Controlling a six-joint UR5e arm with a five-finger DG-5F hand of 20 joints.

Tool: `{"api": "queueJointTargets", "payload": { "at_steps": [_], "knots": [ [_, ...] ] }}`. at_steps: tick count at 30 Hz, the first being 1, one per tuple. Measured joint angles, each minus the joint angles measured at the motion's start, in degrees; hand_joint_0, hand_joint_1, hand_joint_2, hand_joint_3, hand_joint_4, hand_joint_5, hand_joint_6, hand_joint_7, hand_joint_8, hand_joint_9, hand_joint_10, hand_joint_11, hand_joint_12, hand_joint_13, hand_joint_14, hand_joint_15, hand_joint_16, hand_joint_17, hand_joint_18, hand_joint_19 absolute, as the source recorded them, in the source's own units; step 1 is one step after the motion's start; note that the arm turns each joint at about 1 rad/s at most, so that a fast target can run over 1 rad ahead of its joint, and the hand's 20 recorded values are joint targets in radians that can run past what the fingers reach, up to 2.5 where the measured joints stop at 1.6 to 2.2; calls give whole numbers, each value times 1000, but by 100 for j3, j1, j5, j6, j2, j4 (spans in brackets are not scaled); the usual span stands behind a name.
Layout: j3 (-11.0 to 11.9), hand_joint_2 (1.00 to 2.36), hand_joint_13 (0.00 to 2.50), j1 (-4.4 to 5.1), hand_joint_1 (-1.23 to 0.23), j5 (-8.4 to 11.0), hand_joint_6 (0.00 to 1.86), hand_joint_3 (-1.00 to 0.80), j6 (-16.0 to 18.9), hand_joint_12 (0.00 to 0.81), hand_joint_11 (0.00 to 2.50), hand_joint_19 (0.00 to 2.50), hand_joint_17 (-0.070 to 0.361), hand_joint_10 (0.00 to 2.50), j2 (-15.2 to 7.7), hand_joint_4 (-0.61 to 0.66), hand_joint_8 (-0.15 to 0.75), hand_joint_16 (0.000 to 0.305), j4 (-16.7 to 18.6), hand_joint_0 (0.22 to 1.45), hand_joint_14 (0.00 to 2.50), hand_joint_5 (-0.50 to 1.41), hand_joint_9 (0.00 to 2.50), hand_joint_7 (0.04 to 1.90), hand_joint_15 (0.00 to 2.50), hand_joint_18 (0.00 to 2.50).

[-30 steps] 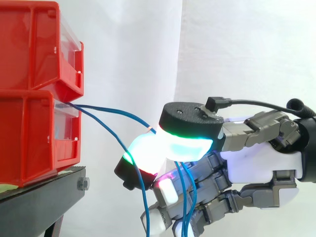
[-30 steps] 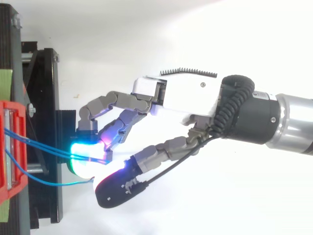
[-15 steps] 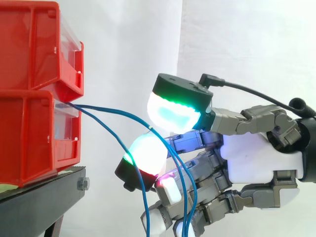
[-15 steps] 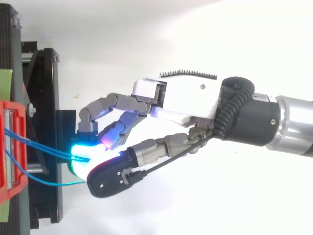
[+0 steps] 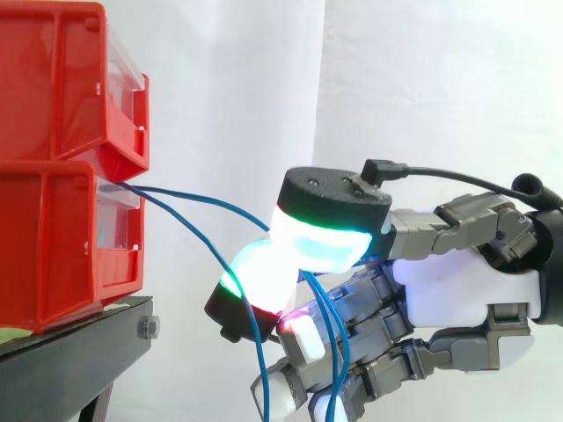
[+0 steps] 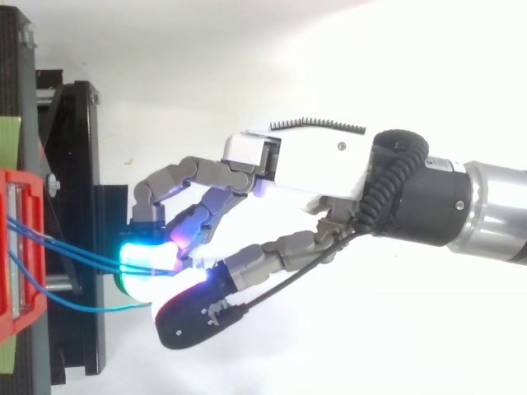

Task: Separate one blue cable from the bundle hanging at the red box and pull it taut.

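Observation:
Several thin blue cables come out of the lower red bin (image 5: pixel 66 246) at its front lip. The upper blue cable (image 5: pixel 207 199) runs right to my hand (image 5: pixel 466 290), where the glowing thumb pad (image 5: pixel 325 242) presses it onto a glowing fingertip (image 5: pixel 255 280). It has a slight sag. A second blue cable (image 5: pixel 257 352) droops down past the lower fingers, and more strands hang between them. From above, the pinched strand (image 6: pixel 74 249) leads from the bin (image 6: pixel 16 255) to my hand (image 6: pixel 305 160), and a loose cable (image 6: pixel 82 308) loops below it.
Two red bins are stacked on a black stand (image 5: pixel 79 352) at the left, with the upper bin (image 5: pixel 62 79) overhanging slightly. A white curtain forms the backdrop. The black stand frame (image 6: pixel 74 164) lies just beyond my fingertips.
The thumb lifted off the cable half a second ago and has come back down onto it against the fingertip. The arm and bins stay where they were.

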Motion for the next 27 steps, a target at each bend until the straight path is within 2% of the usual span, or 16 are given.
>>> {"api": "queueJointTargets", "payload": {
  "at_steps": [4,8,10,13,18,27],
  "knots": [
    [0,1000,833,1,-482,3,840,-500,0,383,839,650,102,24,0,199,336,45,0,623,21,-189,984,1130,547,827],
    [0,1000,866,2,-449,7,842,-500,0,383,853,664,102,24,0,184,343,45,-4,629,21,-184,1020,1133,560,853],
    [0,1000,871,6,-480,11,845,-500,0,388,861,673,102,23,0,168,347,45,-3,645,21,-183,1026,1138,565,858],
    [0,1012,867,14,-590,25,849,-351,0,391,860,665,104,24,0,167,354,46,1,636,20,-185,1016,1163,563,862],
    [0,1017,849,26,-704,56,854,-248,-1,393,870,665,105,24,0,182,351,46,4,633,20,-191,987,1175,567,856],
    [-1,1015,814,36,-833,70,846,-304,-3,392,871,619,106,23,0,166,343,47,0,703,21,-198,942,1172,547,843]
  ]
}}
